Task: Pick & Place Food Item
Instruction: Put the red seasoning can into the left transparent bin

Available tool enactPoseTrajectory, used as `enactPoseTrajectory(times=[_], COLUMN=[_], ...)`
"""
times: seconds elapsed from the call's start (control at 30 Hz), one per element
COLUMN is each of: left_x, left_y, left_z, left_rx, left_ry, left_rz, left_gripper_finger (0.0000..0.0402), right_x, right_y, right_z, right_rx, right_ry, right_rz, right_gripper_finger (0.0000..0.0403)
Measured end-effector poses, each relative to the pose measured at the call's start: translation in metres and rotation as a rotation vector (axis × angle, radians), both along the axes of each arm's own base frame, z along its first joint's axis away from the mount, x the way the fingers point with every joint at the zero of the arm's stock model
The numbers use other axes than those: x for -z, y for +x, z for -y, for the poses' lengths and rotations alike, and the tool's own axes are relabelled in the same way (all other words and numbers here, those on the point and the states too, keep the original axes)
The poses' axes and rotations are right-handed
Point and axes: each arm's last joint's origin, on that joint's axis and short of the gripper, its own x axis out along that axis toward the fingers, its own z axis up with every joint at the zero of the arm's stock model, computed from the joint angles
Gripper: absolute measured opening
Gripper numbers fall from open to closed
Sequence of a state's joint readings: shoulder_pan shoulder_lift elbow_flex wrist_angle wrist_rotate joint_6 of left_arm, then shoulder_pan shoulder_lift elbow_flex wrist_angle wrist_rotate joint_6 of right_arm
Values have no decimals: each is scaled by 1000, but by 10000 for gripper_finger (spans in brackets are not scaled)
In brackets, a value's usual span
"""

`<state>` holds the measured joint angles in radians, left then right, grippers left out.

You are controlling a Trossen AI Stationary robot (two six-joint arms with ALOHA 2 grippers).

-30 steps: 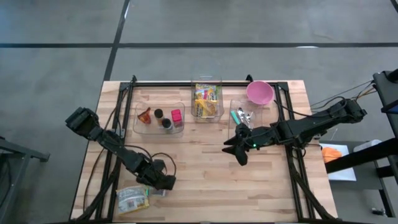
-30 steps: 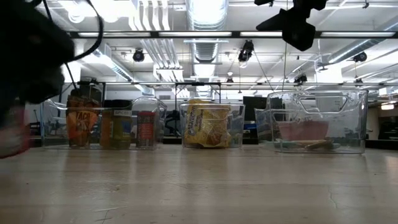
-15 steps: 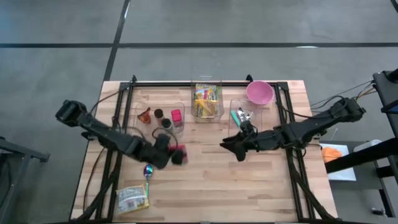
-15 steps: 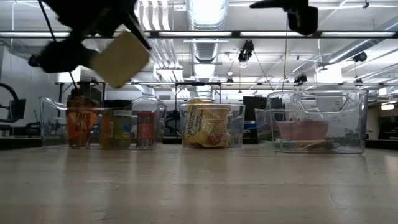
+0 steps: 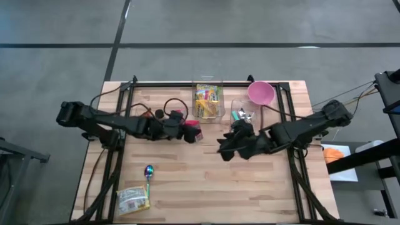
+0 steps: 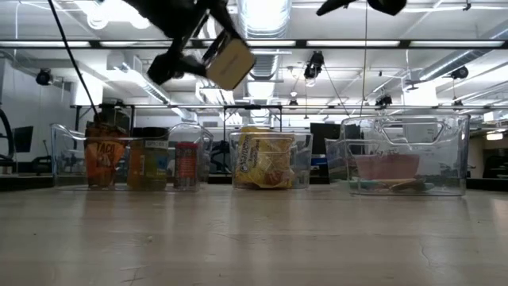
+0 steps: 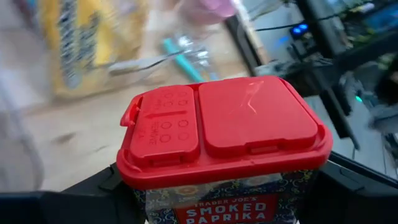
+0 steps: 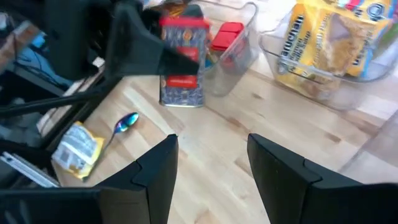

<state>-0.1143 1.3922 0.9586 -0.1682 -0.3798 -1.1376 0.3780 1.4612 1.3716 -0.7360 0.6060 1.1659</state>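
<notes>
On the left side of the table (image 5: pixel 206 181), the left gripper (image 5: pixel 187 130) held a paprika tin (image 7: pixel 225 146) by its sides, with the red lid facing up. The tin was in the air, above the wood, just before the bins. I think it was kept high so that it could pass over the clear walls of the bins without hitting them.

Under the arm and nearer to the front edge, a spoon (image 5: pixel 149 170) and a snack packet (image 5: pixel 133 200) lay on the wood, well apart from the tin. Behind the gripper stood the left bin (image 6: pixel 131 163), which held a taco packet (image 6: pixel 101 159) and some spice jars (image 6: pixel 186 164). The tin probably belonged with them, so this bin was likely its goal, but I cannot be sure.

At the middle stood a bin with a yellow bag (image 5: pixel 207 102). It was close to the tin and its wall could stand in the way if the arm went too far across.

To the right was a third bin (image 6: pixel 405 155) with cutlery (image 5: pixel 240 115), and behind it a pink bowl (image 5: pixel 260 93). The right gripper (image 5: pixel 226 149) hung above the wood before this bin. Its fingers (image 8: pixel 278 171) were parted and held nothing. It pointed toward the left arm and was near to it, so the two arms could meet if either moved closer.
</notes>
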Motion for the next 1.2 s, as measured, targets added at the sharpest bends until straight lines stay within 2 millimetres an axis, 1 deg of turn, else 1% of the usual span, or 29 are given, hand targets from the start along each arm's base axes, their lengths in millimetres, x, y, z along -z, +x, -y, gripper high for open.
enactPoseTrajectory(times=[0.13, 0.2, 0.33, 0.43, 0.63, 0.73, 0.83, 1.0, 1.1, 1.2], left_x=[-21, -27, -37, -37, -38, -41, -41, -41, -41, -42], left_y=[4, 4, 6, 6, 7, 9, 9, 9, 9, 10], left_z=[0, -2, -3, -3, -3, -2, -2, -2, -1, -1], left_rx=[20, 8, 26, 29, 59, 120, 143, 171, 179, 186], left_ry=[58, 69, 110, 114, 148, 193, 209, 210, 206, 203], left_rz=[4, -11, 0, 0, 4, 11, 3, 6, 10, 21], left_gripper_finger=[299, 299, 299, 299, 299, 299, 299, 299, 299, 299], right_x=[-1, -4, -15, -19, -19, -19, -18, -12, -11, -6], right_y=[21, 29, 38, 41, 45, 50, 54, 60, 62, 66], right_z=[-3, -3, -3, -3, 3, 0, 1, 7, 9, 10], right_rx=[2, 1, 0, -17, -7, -45, -77, -47, -39, -35], right_ry=[-24, -37, -97, -134, -100, -100, -91, -83, -76, -76], right_rz=[-30, -25, 3, 0, 13, 37, 37, 25, 23, 13], right_gripper_finger=[189, 189, 189, 189, 193, 215, 254, 315, 334, 340])
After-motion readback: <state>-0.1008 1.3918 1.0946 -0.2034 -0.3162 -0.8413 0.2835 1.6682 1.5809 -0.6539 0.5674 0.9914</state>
